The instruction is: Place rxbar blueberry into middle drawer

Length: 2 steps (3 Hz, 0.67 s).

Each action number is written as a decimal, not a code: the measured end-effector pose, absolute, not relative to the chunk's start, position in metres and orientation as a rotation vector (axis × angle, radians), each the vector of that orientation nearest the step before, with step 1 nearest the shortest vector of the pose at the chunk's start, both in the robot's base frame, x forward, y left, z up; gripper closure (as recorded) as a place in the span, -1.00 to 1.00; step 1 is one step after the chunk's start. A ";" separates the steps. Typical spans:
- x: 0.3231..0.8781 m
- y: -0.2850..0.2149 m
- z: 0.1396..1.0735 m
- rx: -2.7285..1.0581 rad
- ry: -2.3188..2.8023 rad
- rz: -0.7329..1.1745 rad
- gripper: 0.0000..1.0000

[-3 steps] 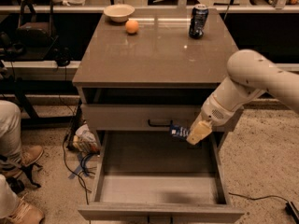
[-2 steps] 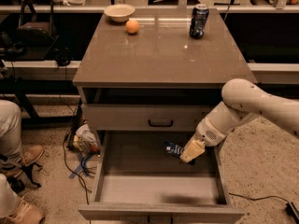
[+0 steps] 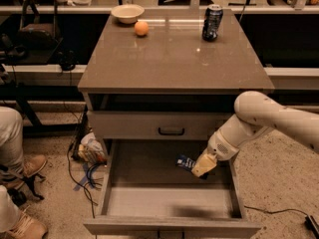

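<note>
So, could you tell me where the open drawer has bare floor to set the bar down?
The middle drawer's left half and front strip are bare. Back-right is crowded: the pincer holds the rxbar blueberry there.

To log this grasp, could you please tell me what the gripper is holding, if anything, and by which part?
The gripper holds the rxbar blueberry by its right end as seen; the rest sticks out leftward over the open middle drawer.

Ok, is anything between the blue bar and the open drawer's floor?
Nothing visible. The gripper holds the rxbar blueberry at the right rear of the middle drawer, over its pale floor.
</note>
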<state>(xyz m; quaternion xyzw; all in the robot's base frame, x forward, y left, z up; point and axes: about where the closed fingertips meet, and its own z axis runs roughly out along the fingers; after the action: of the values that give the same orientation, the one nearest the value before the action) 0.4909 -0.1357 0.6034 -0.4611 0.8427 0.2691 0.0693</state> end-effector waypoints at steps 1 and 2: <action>0.489 -0.133 0.557 -1.305 2.588 0.746 1.00; 0.495 -0.130 0.514 -1.207 2.590 0.735 1.00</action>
<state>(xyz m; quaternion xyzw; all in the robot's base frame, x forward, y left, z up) 0.4953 -0.1299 0.5138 -0.4074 0.8737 0.2481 0.0955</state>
